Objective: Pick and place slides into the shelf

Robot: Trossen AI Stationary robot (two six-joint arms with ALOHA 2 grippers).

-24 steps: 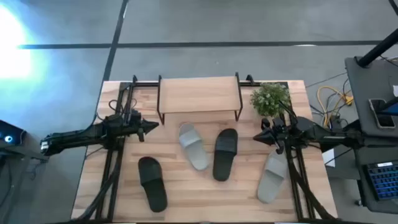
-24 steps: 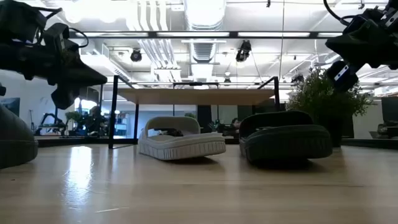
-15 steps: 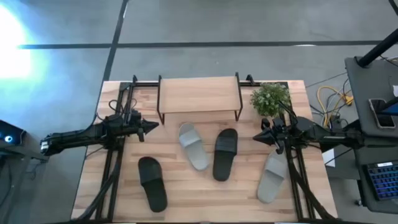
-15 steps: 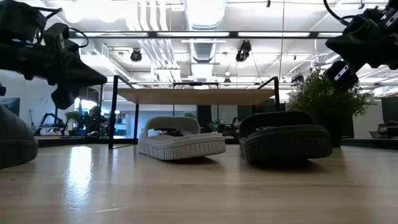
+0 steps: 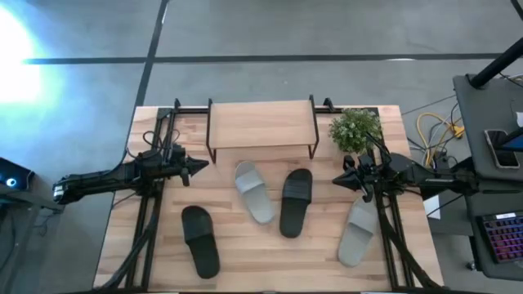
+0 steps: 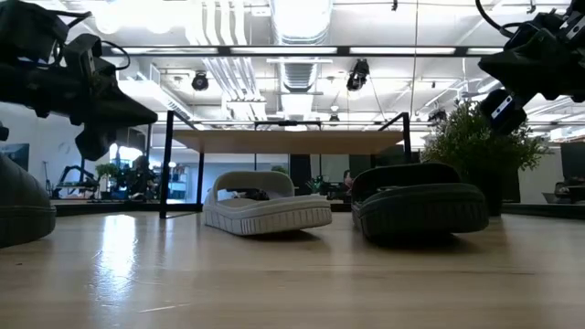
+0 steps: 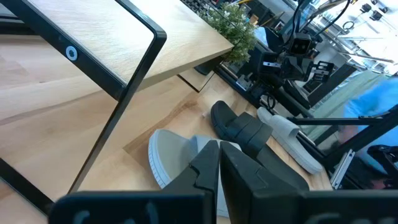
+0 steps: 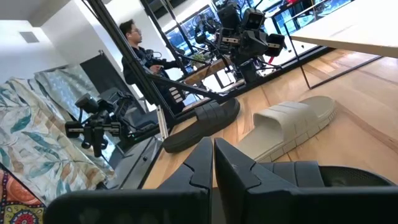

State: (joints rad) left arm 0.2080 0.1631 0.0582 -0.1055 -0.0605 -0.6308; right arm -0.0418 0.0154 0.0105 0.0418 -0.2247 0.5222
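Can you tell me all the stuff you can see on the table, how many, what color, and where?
Light grey wide-strap slides: two; one mid-table by the shelf, one at the right edge under the right arm.
Black wide-strap slides: two; one mid-table, one front left.
Low shelf with light wooden top and thin black legs: one, at the back; nothing on top.
Small green potted plant: one, right of the shelf.
Left tool: dark, shut, holding nothing, at the table's left.
Right tool: dark, shut, holding nothing, at the table's right.
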